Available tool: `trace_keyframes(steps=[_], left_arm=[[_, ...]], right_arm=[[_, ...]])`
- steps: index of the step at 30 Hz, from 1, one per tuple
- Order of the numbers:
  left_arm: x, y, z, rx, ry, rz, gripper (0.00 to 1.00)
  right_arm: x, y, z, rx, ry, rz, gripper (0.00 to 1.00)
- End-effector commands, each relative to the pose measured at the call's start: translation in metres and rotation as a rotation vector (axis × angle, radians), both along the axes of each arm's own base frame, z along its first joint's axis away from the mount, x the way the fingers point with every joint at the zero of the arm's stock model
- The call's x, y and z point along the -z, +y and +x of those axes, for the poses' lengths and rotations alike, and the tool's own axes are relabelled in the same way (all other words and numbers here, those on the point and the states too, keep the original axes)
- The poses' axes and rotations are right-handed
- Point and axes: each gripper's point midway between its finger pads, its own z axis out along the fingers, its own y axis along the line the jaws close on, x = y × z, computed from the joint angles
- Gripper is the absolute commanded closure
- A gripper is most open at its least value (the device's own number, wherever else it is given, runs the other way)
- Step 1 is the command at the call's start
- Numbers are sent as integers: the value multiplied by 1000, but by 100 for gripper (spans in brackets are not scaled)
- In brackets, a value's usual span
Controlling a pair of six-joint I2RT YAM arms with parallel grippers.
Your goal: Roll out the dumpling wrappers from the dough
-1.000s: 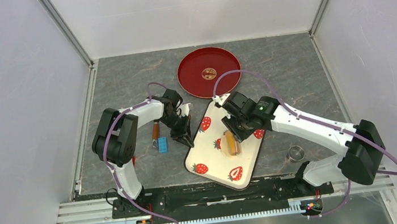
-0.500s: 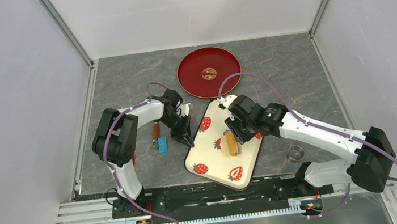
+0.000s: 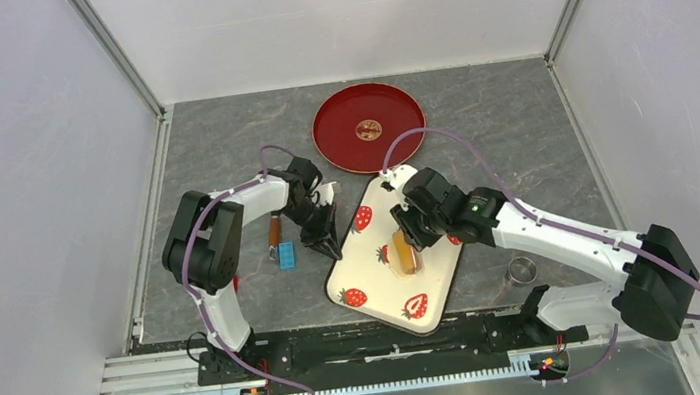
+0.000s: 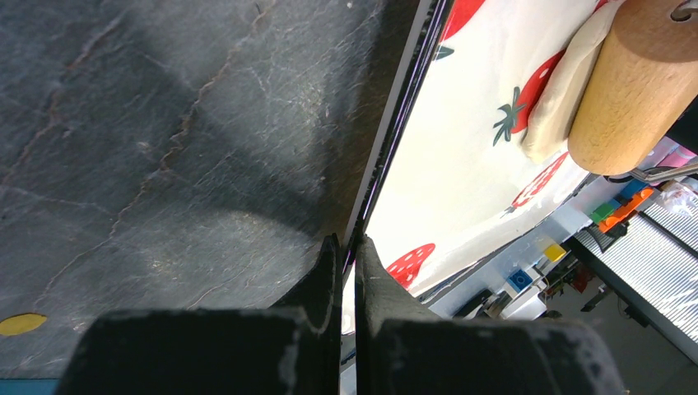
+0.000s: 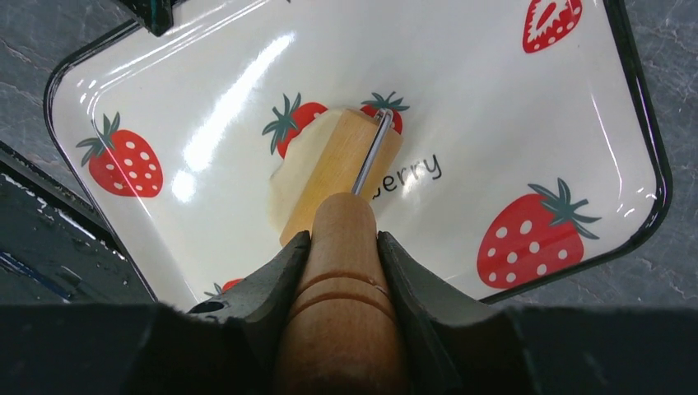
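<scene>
On the grey stone-look table (image 3: 218,143), a red plate (image 3: 341,118) with a gold emblem (image 3: 369,130) sits farthest, a strawberry tray (image 3: 376,275) carrying a wooden roller (image 5: 337,169) lies nearer, with a metal ring (image 3: 522,269) to its right and a blue block (image 3: 286,255) and brown-handled tool (image 3: 274,230) to its left.

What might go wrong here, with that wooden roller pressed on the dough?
The dough peeks out from only one side of the wooden roller held by the right gripper, so it may flatten unevenly or stick to the wood. The left gripper pinches just the thin rim of the strawberry tray; if that slips, the tray could slide under the push.
</scene>
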Motion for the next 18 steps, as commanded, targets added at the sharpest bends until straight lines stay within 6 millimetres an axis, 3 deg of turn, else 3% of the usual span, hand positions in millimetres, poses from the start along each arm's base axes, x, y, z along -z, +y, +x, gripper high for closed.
trace_keyframes(steps=[1,18], left_arm=[[23,24,7,-17,-20,148,98],[23,26,9,-23,-24,155,98]], right_arm=[[101,-88,-107,-39,454,-342,100],[128,-128,-159,-25,539,-462,100]])
